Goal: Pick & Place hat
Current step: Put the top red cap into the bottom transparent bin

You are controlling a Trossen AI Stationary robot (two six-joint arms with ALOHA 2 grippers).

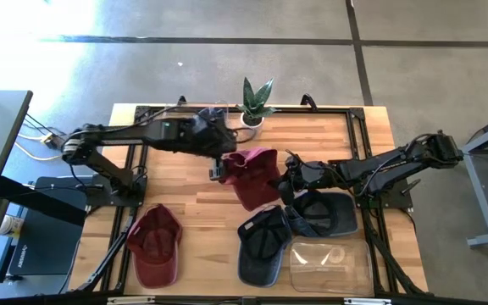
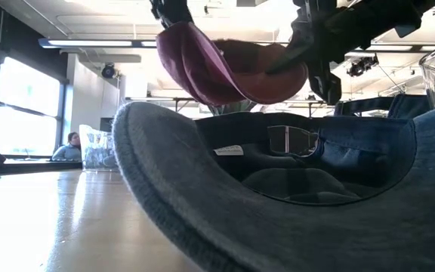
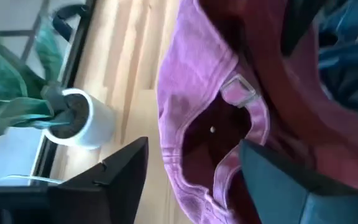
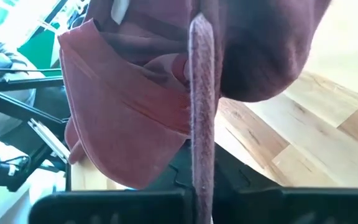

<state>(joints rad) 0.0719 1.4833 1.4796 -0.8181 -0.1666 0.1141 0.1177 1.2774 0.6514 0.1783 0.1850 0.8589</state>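
Observation:
A maroon hat hangs in the air over the table's middle, between my two grippers; the low view shows it clear above a navy hat. My right gripper comes from the table's right and is shut on the hat's brim. My left gripper stands at the hat's left side with its fingers wide open. In the left wrist view the hat's back rim and strap buckle lie between those fingers. My right gripper pinches the brim's edge between its two fingers, coming from the table's right and slanting a little down. The brim stands on edge in the hold. The hat is lifted clear of the table. My left gripper is open around the hat's back rim; whether a finger touches the cloth I cannot tell.
On the near part of the table lie a second maroon hat at the left and two navy hats. A clear plastic box sits near the front right. A potted plant stands at the far edge.

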